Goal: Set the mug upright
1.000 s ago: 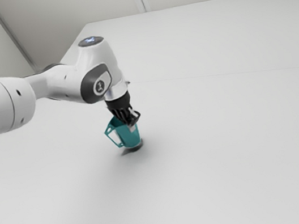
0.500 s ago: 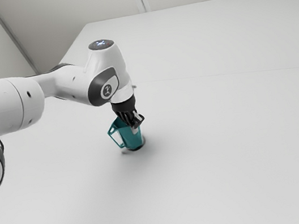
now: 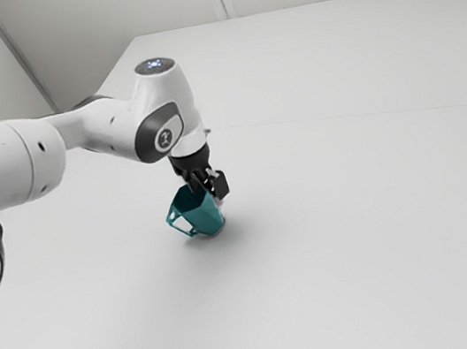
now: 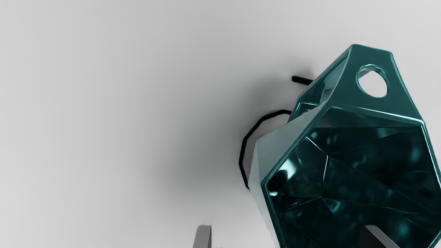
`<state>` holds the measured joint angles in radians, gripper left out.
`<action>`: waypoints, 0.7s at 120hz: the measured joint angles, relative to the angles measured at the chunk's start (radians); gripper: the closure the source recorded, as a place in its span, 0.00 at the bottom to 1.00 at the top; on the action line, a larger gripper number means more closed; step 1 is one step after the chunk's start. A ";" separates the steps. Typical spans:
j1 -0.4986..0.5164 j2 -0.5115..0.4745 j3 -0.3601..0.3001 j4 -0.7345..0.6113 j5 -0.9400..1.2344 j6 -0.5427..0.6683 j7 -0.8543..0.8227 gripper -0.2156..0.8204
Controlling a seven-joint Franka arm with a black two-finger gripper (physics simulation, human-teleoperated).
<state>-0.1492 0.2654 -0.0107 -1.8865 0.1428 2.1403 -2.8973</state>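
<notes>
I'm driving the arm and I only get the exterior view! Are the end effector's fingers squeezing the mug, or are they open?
Observer: Open. In the wrist view, the end effector has its two fingers standing well apart, not pinching the mug.
Child: Ooh, is one of them over the mug's mouth?
Observer: Yes, one finger shows across the mouth and the other shows outside the mug's wall. I can't tell how deep the first one reaches.
Child: What does the handle look like from up there?
Observer: The handle has a round hole through its top part.
</notes>
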 joint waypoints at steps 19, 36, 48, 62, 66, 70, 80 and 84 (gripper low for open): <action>0.002 -0.031 0.000 0.001 -0.004 0.000 0.000 0.28; 0.010 -0.094 0.005 0.001 -0.014 0.000 0.000 0.25; 0.013 -0.148 0.014 0.000 -0.018 -0.011 0.000 0.23; 0.020 -0.215 0.037 0.003 -0.019 -0.059 0.000 0.22; 0.031 -0.229 0.043 0.022 -0.019 -0.090 0.000 0.22; 0.045 -0.236 0.047 0.061 -0.019 -0.132 0.000 0.22; 0.077 -0.249 0.057 0.168 -0.015 -0.249 0.000 0.21; 0.093 -0.255 0.059 0.201 -0.013 -0.289 0.000 0.21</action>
<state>-0.0562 0.0104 0.0478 -1.6857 0.1296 1.8510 -2.8973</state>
